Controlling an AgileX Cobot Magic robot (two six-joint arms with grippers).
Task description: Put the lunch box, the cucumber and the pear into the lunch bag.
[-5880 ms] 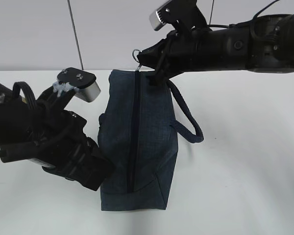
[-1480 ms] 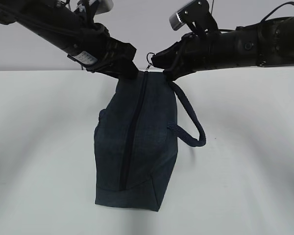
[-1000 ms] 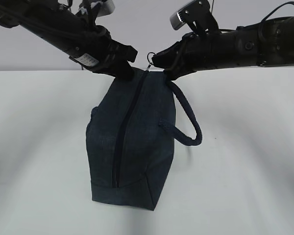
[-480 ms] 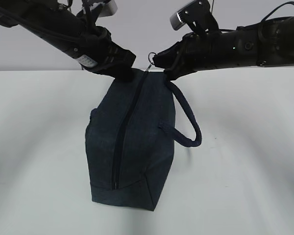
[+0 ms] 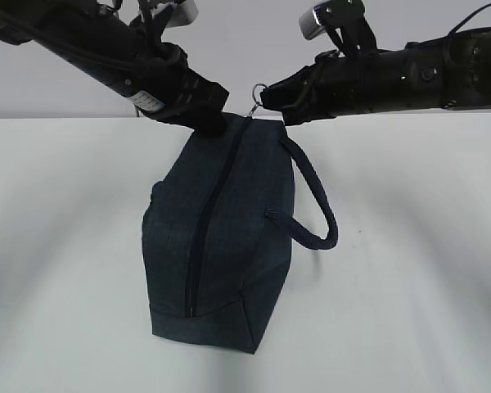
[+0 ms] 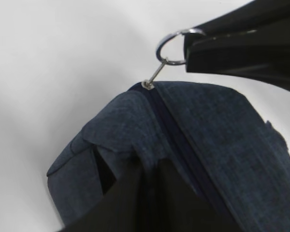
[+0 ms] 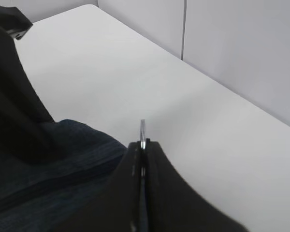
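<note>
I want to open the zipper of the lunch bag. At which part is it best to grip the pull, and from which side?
Grip the silver ring pull at the bag's far end, pinching its flat faces from the right. It stands clear of the lunch bag on a short link, so the jaws can close across it. The right gripper already pinches it; the left gripper pinches the fabric.

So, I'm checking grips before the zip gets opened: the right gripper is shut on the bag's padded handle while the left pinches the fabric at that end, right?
Not quite. The right gripper is shut on the silver ring pull, as the left wrist view shows; the padded handle hangs free. The left gripper does pinch the lunch bag fabric at that end.
</note>
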